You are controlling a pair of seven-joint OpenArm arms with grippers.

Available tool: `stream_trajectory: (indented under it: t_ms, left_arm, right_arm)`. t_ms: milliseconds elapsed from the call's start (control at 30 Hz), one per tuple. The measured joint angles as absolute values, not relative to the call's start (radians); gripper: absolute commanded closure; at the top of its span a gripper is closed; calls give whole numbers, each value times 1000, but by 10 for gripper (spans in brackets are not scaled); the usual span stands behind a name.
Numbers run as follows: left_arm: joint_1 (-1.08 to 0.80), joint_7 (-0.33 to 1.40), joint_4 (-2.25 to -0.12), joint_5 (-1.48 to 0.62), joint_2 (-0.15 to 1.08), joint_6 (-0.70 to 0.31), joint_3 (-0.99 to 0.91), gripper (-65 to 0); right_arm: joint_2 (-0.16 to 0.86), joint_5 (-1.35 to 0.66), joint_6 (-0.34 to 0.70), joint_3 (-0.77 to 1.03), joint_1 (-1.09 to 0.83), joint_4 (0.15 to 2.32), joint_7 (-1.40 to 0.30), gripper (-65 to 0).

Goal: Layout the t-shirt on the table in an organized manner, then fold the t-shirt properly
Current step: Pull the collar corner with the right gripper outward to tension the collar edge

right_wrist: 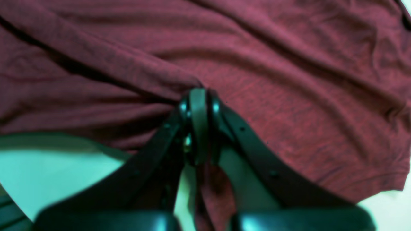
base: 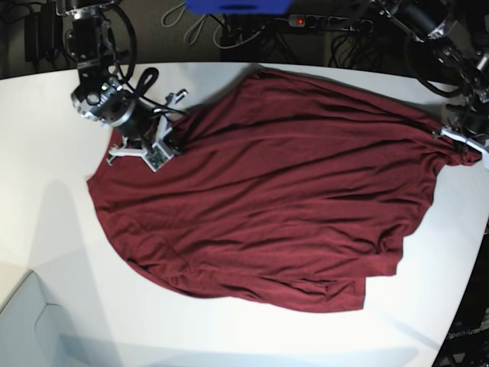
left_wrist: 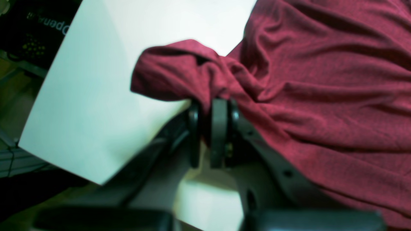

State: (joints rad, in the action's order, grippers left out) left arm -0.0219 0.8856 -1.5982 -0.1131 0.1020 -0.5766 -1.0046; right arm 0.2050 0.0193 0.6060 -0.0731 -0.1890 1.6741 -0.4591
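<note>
Both hands pinched the t-shirt (base: pixel 267 206) spread across the worktop (base: pixel 46 222) — right hand (base: pixel 170 141) at ten o'clock, left hand (base: pixel 451 138) at three. Uneven pulling could bunch the cloth — or drag it off the near edge.

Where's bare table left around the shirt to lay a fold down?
Bare table runs wide beside the t-shirt below the right gripper, and along the near edge under the hem. It is tight by the left gripper and along the far edge.
</note>
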Motion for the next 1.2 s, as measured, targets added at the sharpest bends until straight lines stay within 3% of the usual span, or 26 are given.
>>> stream_trajectory:
  t_ms: [233, 400, 600, 967, 1200]
  left_arm:
    - [-22, 886, -1598, -113, 102, -577, -1005, -2]
    - [-20, 886, -1597, -113, 102, -577, -1003, -2]
    - [-19, 885, -1597, -113, 102, -577, -999, -2]
    - [-22, 886, -1597, -110, 108, -577, -1000, -2]
    - [-25, 887, -1597, -108, 107, -577, -1000, -2]
  right_arm:
    - [205, 20, 606, -73, -181, 1645, -459, -216]
    - [178, 20, 605, 0, -203, 1718, -458, -326]
    - [122, 21, 605, 52, -303, 1814, -450, -336]
    - [133, 21, 606, -237, -430, 1861, -451, -341]
    - [131, 21, 605, -290, -426, 1801, -450, -373]
